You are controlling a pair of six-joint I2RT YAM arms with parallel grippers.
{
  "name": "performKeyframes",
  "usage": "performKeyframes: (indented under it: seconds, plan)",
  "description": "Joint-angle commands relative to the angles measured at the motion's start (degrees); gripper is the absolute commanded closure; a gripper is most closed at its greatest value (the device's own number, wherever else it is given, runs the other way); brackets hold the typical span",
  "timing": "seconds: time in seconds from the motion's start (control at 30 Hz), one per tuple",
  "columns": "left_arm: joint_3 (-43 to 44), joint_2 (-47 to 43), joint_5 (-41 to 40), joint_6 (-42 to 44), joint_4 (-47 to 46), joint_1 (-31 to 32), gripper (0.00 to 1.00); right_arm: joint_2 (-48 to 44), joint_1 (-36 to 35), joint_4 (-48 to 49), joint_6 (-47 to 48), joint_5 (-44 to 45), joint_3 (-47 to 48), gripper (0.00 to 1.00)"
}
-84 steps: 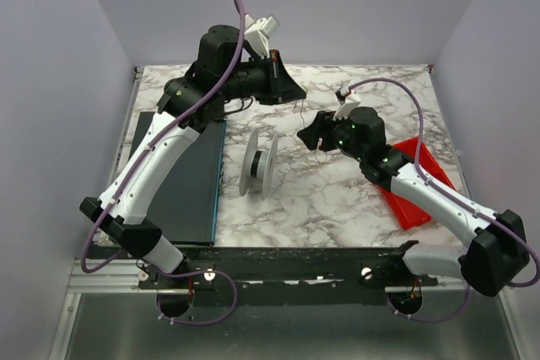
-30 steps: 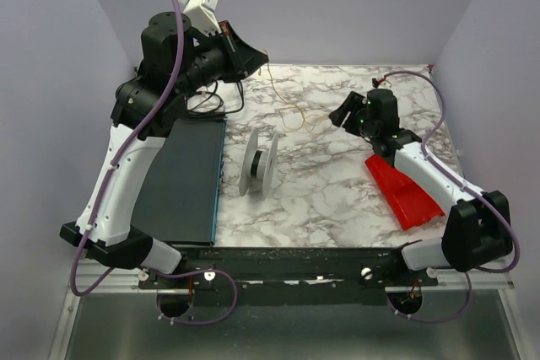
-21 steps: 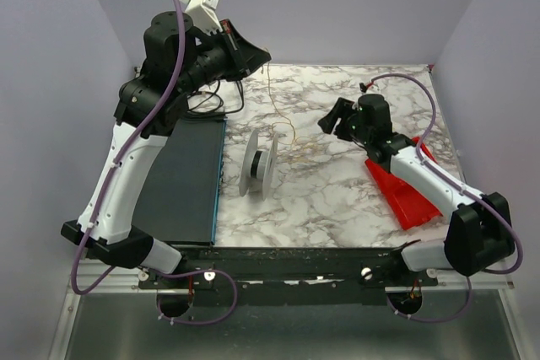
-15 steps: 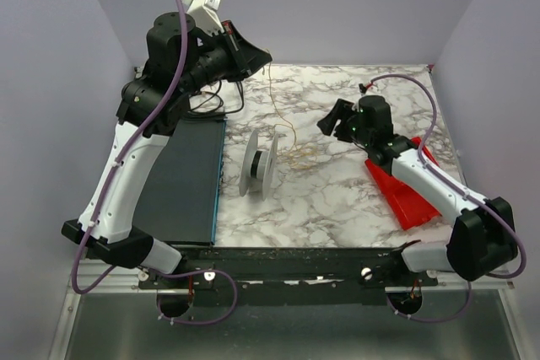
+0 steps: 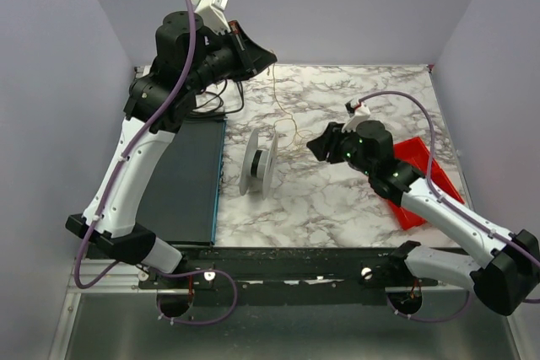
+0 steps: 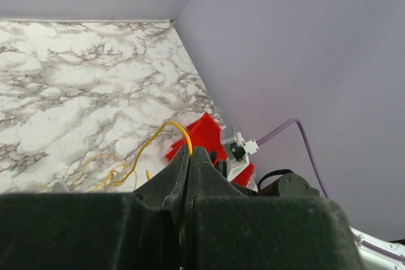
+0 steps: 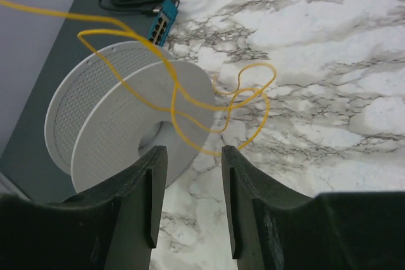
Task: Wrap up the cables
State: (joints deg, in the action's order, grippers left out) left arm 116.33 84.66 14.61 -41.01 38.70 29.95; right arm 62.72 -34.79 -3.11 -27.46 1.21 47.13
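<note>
Red tray (image 5: 434, 162) partly under the right arm; thin yellow wire (image 6: 168, 123) loops limply, clenched in left jaws; right jaws released.

The cable (image 6: 169, 123) is a single very thin, limp yellow wire. One end is pinched in the closed left gripper (image 6: 190, 151), raised above the tabletop (image 5: 337, 200). From there it hangs down into loose, tangled loops just beside the white spool (image 7: 126, 93), with one strand crossing in front of its flange.
</note>
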Motion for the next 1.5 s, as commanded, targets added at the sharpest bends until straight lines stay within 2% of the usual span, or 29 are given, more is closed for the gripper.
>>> performKeyframes:
  seconds: [0.0,0.13,0.27,0.4,0.6,1.13,1.3,1.47]
  plan:
    - [1.9,0.4,-0.5,-0.2,-0.6,0.4,1.0,-0.7,-3.2,0.2,1.6,1.5,-0.7,0.54]
    - [2.3,0.8,-0.5,-0.2,-0.6,0.5,1.0,2.0,-4.4,0.2,1.2,6.8,0.6,0.54]
    - [2.5,0.9,-0.5,-0.2,-0.4,0.5,1.0,5.7,-4.4,0.0,-1.2,17.4,4.0,0.55]
    - [2.7,1.2,-0.5,-0.1,-0.2,0.6,1.0,10.5,-4.4,0.1,1.2,16.1,9.6,0.55]
    - [3.0,1.5,-0.7,-0.4,-0.4,0.6,1.0,14.6,-4.9,0.5,3.2,7.1,11.9,0.54]
    - [3.1,1.9,-0.4,-0.3,-0.4,0.7,1.0,20.3,-8.9,2.6,8.0,13.5,11.7,0.53]
    - [3.4,2.2,-0.5,-0.4,-0.3,0.7,1.0,24.6,-8.9,2.5,9.4,14.8,14.6,0.57]
    - [3.2,2.4,-0.2,-0.7,-0.5,0.7,1.0,25.7,-8.9,7.2,9.1,18.7,14.6,0.63]
